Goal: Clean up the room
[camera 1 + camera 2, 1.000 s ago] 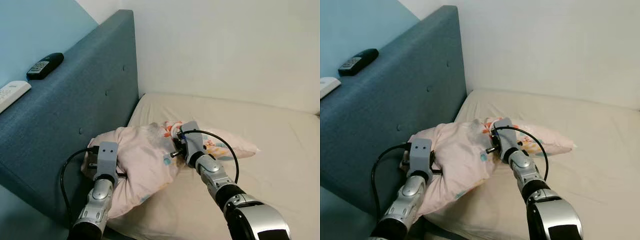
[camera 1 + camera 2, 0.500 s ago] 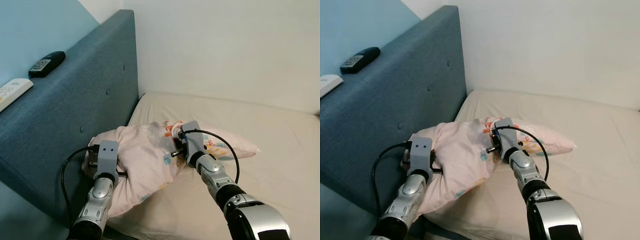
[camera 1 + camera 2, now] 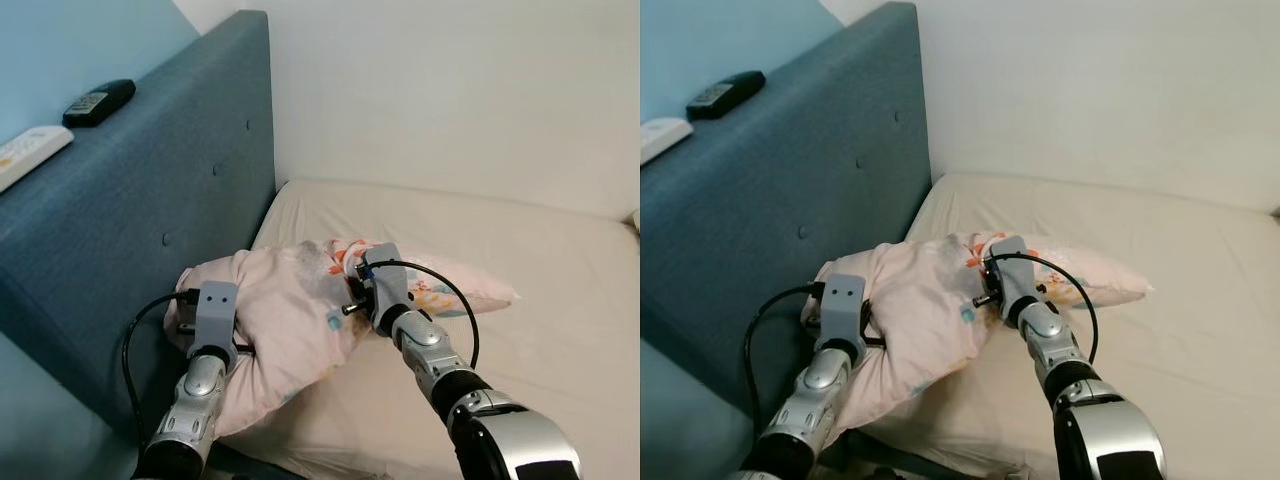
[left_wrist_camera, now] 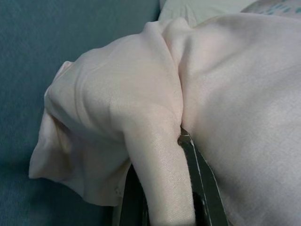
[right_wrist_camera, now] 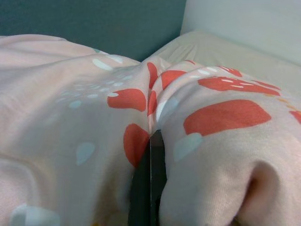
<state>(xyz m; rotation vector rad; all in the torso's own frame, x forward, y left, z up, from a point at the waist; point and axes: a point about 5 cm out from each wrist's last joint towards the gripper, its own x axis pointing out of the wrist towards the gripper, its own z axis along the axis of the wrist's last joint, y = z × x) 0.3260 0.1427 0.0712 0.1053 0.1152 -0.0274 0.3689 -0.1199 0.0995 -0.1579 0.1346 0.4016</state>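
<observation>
A pale pink pillow (image 3: 290,320) with red and blue prints is held up over the beige mattress (image 3: 520,350), its left end bunched against the blue headboard (image 3: 150,200). My left gripper (image 4: 160,157) is shut on a fold of plain pink fabric at the pillow's headboard end, and its wrist (image 3: 215,305) rests on the pillow. My right gripper (image 5: 154,141) is shut on a ridge of the printed fabric near the pillow's middle (image 3: 350,278). The cloth hides most of both pairs of fingers.
A black remote (image 3: 97,102) and a white remote (image 3: 30,155) lie on top of the headboard. A white wall (image 3: 450,90) stands behind the bed. The mattress stretches bare to the right of the pillow.
The head camera has shifted slightly, so the headboard and remotes sit higher in the picture. The pillow and both grippers have moved along with the camera.
</observation>
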